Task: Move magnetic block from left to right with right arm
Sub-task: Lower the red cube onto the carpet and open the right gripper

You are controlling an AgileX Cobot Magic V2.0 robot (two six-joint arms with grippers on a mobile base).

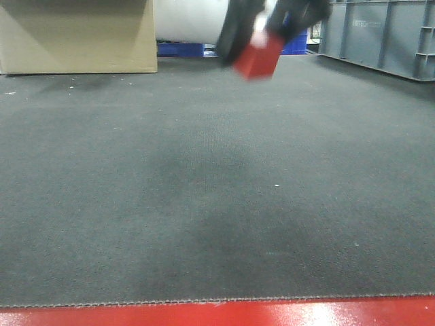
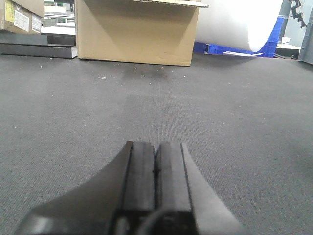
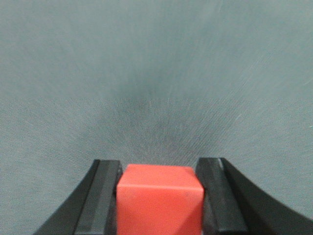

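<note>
Right hand point(image 3: 159, 196) gripping magnetic block point(image 3: 160, 198) between both fingers, carrying it airborne above mat point(image 1: 204, 204). Left hand point(image 2: 155, 171) clenched, empty, hovering still.

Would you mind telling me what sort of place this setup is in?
Probably a warehouse or workshop test area: a cardboard box, grey plastic crates and a big white roll ring a dark mat, with red floor at its edge.
</note>
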